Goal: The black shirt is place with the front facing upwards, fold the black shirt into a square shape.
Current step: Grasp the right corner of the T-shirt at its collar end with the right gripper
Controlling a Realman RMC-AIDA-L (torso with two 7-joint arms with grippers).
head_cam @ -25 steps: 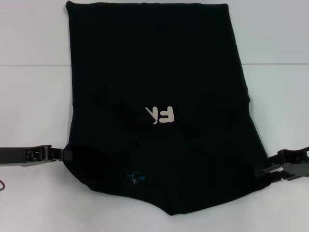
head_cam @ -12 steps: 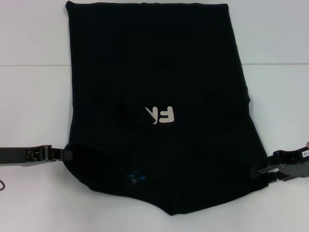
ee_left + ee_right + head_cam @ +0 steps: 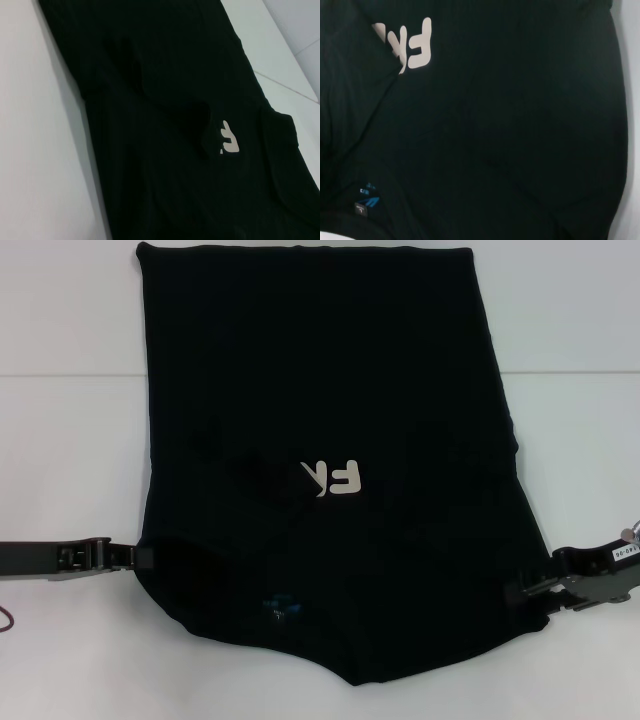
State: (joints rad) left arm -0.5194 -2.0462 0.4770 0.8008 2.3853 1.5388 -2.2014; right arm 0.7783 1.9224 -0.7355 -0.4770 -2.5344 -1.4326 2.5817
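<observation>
Black shirt [image 3: 330,420]: plain black, no pattern. Lettering [image 3: 337,478]: off-white, partly covered by fold. Neck label [image 3: 280,606]: small, blue. Table [image 3: 70,460]: white, thin grey line across. Left gripper [image 3: 140,557] and right gripper [image 3: 522,597]: black; white tag on right arm.

White work surface under even, soft light

You see a plain white tabletop [image 3: 70,470] filling the head view; a thin straight seam [image 3: 60,376] crosses it side to side, showing toward 9 and 3 o'clock in the upper part. A short dark cord [image 3: 6,621] curls at the edge near 8 o'clock. Shadows are faint. No walls or windows show.
</observation>
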